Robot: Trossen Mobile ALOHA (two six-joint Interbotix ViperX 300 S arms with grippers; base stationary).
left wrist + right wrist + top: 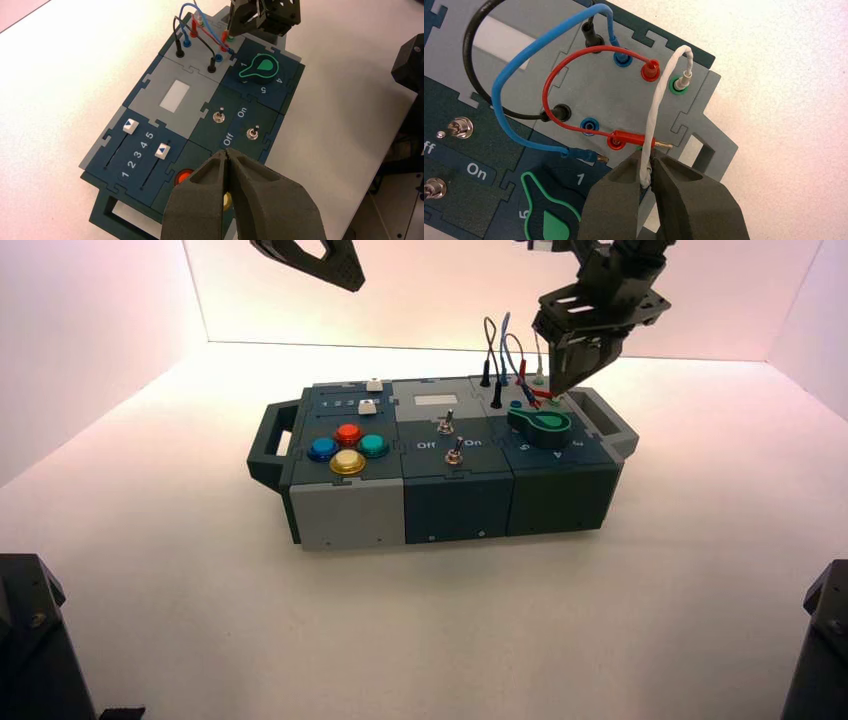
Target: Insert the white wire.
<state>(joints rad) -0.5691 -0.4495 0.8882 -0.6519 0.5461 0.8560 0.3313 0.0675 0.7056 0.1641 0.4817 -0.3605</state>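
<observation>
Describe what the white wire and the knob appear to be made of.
White wire: probably fabric or tape over a flexible core, matte, judging by its twisted, wrinkled surface. Knob: likely matte plastic, dark with a green inlay; its even colouring suggests this.

— What's the wire like?
— White, with a slightly rough, wrapped-looking skin.
— And the blue wire?
— Smooth, like plastic; its bare tip looks metal, and so does the red plug's.
— The switches?
— Shiny metal.
— Buttons?
— The red one looks like glossy plastic.
— And the box?
— Matt plastic panels, faintly grainy.
— The gripper?
— Dark, matt fingers.
</observation>
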